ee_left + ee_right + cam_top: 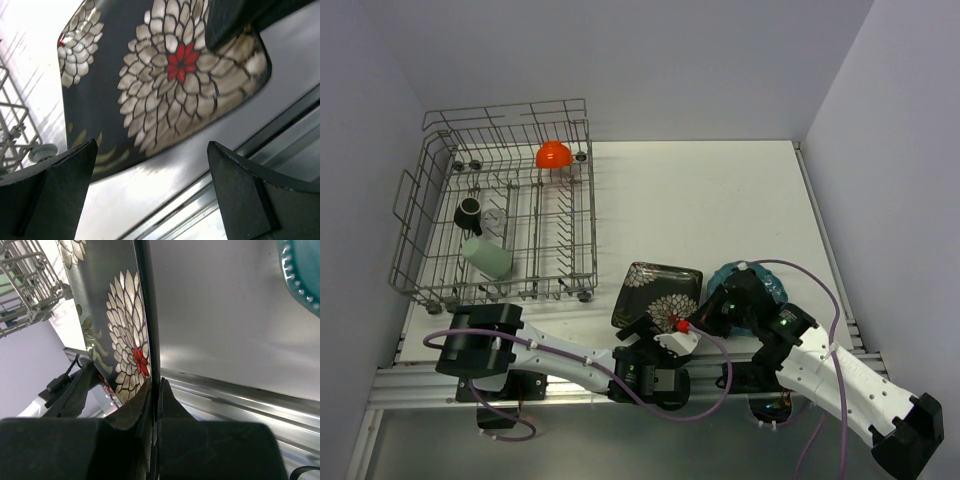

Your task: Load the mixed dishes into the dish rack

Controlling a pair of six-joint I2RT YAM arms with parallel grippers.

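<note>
The black square flowered plate is tilted at the table's front, right of the dish rack. My right gripper is shut on its near right edge; the right wrist view shows both jaws pinching the plate's rim. My left gripper is open just below the plate's near edge, with the plate ahead of its spread fingers and not touching them. The teal scalloped plate lies flat under the right arm. The orange bowl, dark mug, clear glass and pale green cup sit in the rack.
The rack's wheeled corner shows in the left wrist view and the right wrist view. The teal plate's rim lies right of the held plate. A metal rail runs along the table's near edge. Walls close in on three sides.
</note>
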